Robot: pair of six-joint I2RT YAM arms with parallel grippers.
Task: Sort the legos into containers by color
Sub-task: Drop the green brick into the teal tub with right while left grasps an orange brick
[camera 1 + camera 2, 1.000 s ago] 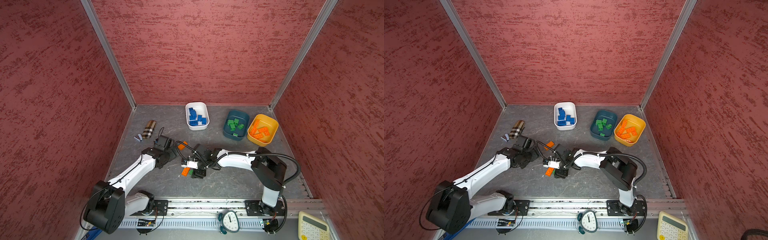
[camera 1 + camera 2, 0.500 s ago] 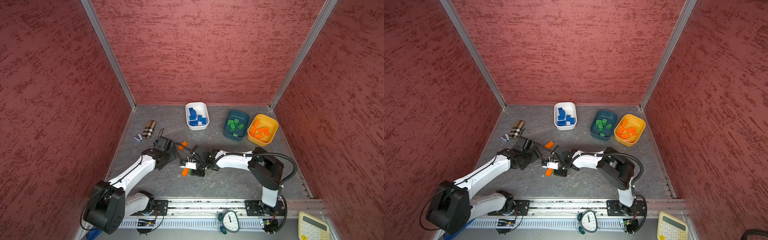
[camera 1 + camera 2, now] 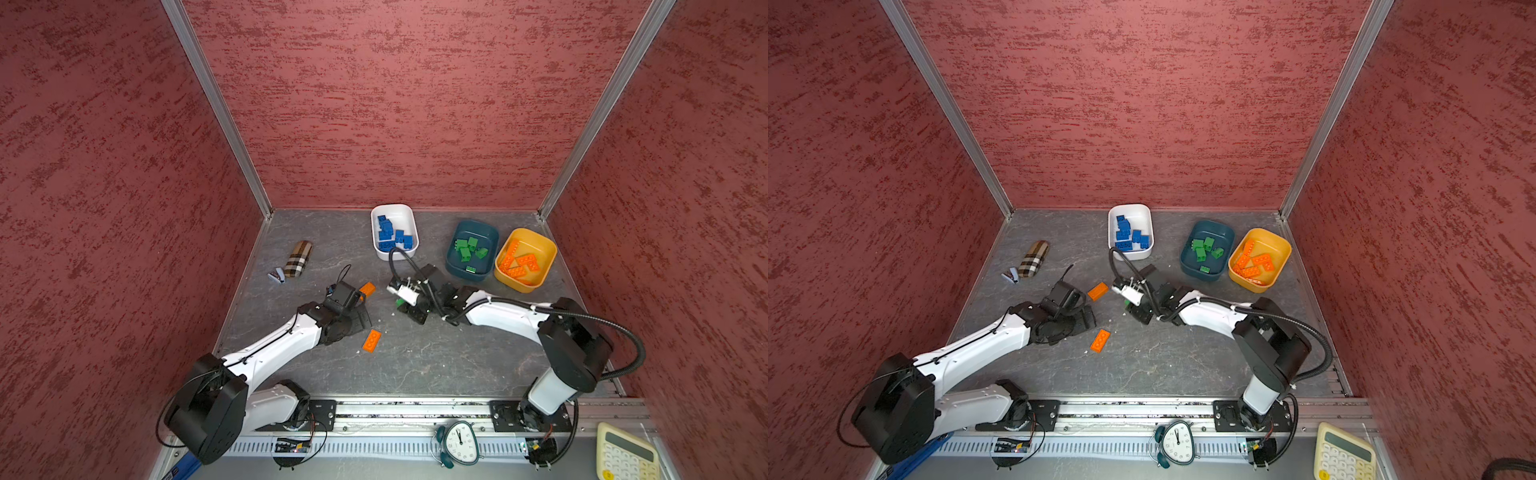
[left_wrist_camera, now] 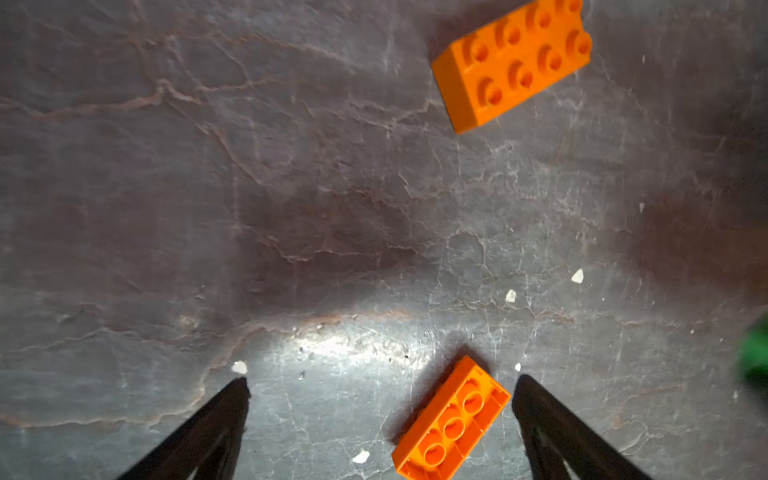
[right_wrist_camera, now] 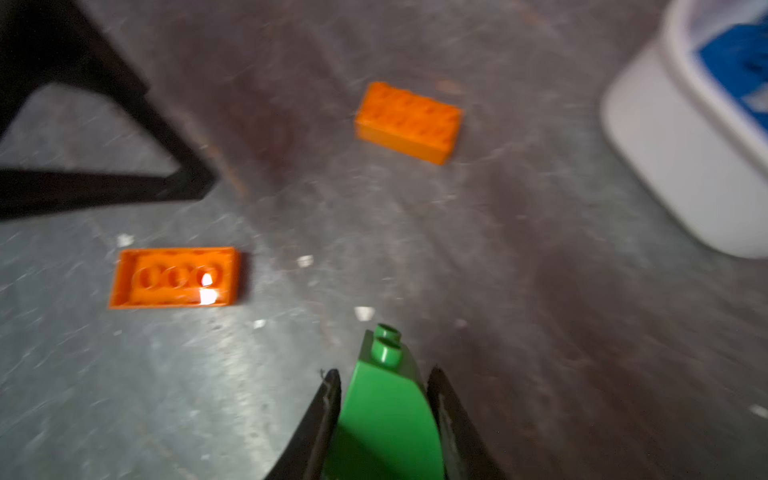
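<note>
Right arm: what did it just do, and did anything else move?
The right gripper closed on a green brick and carried it toward the bowls. The left gripper stayed open; the two loose orange bricks and the bowls stayed put.

Bright, sharp top views; dim wrist views, right one motion-blurred, table (image 4: 332, 345) glare.

Green brick (image 5: 386, 415), plaid brown pouch (image 3: 298, 258)
</note>
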